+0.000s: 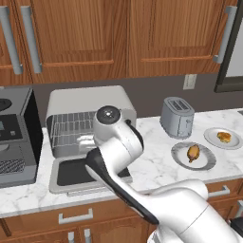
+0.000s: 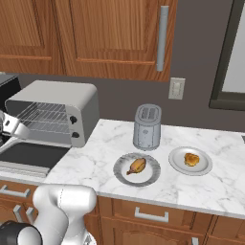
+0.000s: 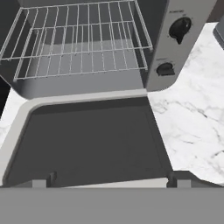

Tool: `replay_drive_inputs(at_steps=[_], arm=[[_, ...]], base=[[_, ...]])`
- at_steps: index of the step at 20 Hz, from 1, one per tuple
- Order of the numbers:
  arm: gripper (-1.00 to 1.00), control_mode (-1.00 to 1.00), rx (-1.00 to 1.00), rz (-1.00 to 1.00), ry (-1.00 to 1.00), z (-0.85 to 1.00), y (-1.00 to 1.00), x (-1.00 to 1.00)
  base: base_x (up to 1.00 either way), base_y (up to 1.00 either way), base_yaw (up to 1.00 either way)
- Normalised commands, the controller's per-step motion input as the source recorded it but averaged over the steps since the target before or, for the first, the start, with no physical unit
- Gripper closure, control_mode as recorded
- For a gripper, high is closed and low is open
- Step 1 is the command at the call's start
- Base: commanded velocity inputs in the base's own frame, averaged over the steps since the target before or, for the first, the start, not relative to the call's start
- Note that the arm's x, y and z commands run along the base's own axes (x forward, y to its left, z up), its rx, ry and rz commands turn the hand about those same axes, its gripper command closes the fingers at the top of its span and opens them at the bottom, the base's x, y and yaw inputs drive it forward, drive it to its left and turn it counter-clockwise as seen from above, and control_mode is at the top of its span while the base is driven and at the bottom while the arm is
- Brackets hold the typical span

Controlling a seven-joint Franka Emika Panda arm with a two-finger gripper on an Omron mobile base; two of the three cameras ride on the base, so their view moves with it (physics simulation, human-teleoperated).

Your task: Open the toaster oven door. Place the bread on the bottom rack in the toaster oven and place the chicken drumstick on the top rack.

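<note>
Wood cabinets above marble counter

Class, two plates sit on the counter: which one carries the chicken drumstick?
The plate nearer the toaster oven, holding the elongated orange-brown chicken drumstick; the farther plate holds roundish golden bread.

We see the toaster oven mouth unblocked: the toaster oven door lies flat toward us at 6 o'clock, both wire racks bare. At 3 o'clock of the oven, open marble counter runs to the silver toaster, which stands at 12 o'clock of the drumstick's plate. The coffee machine walls off 9 o'clock.
</note>
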Motion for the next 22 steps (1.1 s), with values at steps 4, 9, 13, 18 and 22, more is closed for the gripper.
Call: replay_drive_inputs(at_steps=[4,9,13,18,22], arm=[[-1.0,-1.0,0.13,0.0,0.0,-0.01,0.0,0.17],[-1.0,-1.0,0.13,-0.01,-0.01,-0.01,0.04,0.04],[-1.0,-1.0,0.07,-0.01,-0.01,-0.04,0.02,0.04],[-1.0,-1.0,-0.05,-0.01,-0.02,-0.03,0.02,0.09],[-1.0,-1.0,-0.22,-0.02,0.0,0.0,0.0,0.2]], base=[[0.0,0.0,0.0],[0.0,0.0,0.0],[0.0,0.0,0.0],[0.0,0.0,0.0],[0.0,0.0,0.0]])
